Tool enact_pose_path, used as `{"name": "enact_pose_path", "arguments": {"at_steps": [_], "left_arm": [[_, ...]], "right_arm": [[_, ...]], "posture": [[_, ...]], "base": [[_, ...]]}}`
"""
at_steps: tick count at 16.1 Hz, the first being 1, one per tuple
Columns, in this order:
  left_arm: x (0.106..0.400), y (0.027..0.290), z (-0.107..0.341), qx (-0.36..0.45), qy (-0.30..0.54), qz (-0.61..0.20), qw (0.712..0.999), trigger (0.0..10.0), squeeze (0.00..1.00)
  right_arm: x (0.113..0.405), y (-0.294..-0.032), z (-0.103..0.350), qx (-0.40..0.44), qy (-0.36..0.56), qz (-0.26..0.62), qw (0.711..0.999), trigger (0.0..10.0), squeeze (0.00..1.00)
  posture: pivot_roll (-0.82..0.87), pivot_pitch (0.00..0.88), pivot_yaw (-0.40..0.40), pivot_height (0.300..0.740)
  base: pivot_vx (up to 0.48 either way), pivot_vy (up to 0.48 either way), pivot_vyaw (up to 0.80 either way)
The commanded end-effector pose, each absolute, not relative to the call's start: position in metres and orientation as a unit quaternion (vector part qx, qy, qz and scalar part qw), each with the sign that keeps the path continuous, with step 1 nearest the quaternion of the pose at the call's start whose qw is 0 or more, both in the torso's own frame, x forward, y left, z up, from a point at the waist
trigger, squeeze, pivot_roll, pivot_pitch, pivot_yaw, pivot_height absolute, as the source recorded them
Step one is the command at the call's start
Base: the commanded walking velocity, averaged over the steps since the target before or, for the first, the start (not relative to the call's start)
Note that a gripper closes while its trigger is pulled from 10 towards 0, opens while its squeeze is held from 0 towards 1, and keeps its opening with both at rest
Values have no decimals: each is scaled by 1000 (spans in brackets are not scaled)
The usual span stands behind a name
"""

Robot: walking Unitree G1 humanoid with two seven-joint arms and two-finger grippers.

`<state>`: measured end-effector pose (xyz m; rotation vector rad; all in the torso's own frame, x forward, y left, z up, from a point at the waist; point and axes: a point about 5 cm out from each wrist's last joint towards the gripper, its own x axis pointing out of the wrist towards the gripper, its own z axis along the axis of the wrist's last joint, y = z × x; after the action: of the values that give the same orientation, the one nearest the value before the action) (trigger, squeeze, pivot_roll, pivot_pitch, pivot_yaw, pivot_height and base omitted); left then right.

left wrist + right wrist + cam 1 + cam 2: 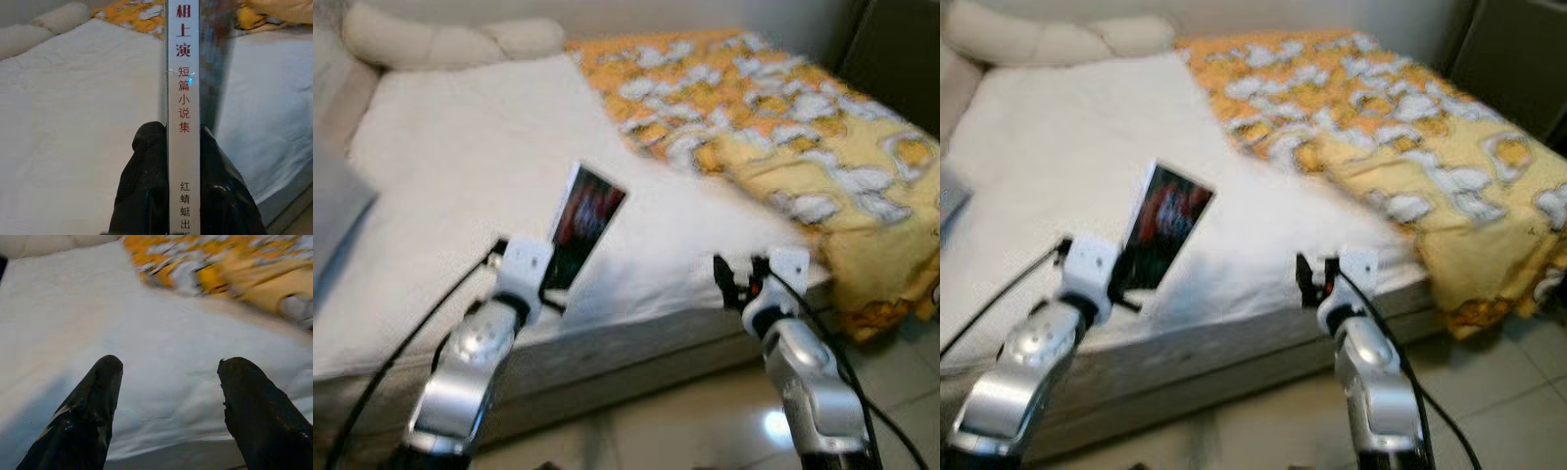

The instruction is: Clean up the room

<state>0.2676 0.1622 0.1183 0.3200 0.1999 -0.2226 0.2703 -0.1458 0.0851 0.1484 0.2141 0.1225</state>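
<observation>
A thin book with a dark red cover and a white spine printed with red characters stands upright in my left gripper, which is shut on its lower end above the bed's near edge. In the left wrist view both black fingers press the spine from either side. My right gripper hovers over the near edge of the bed to the right, open, with nothing between its fingers.
A white sheet covers the bed, with an orange and yellow patterned blanket bunched along its right side and hanging over the corner. Cream pillows lie at the head. Pale tiled floor runs below the mattress edge.
</observation>
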Motion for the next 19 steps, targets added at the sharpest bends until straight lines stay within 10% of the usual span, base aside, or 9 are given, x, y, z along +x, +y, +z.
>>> {"name": "enact_pose_path", "arguments": {"at_steps": [1, 19], "left_arm": [[270, 167, 126, 166, 81, -101, 978, 10000, 0], [278, 179, 137, 122, 54, -57, 989, 10000, 0]], "right_arm": [[274, -144, 91, 69, 97, 68, 991, 10000, 0], [281, -131, 99, 74, 85, 119, 986, 10000, 0]], "posture": [[-81, 0, -5, 740], [-78, 0, 9, 740]], "base": [[0, 480, 0], [65, 130, 89]]}}
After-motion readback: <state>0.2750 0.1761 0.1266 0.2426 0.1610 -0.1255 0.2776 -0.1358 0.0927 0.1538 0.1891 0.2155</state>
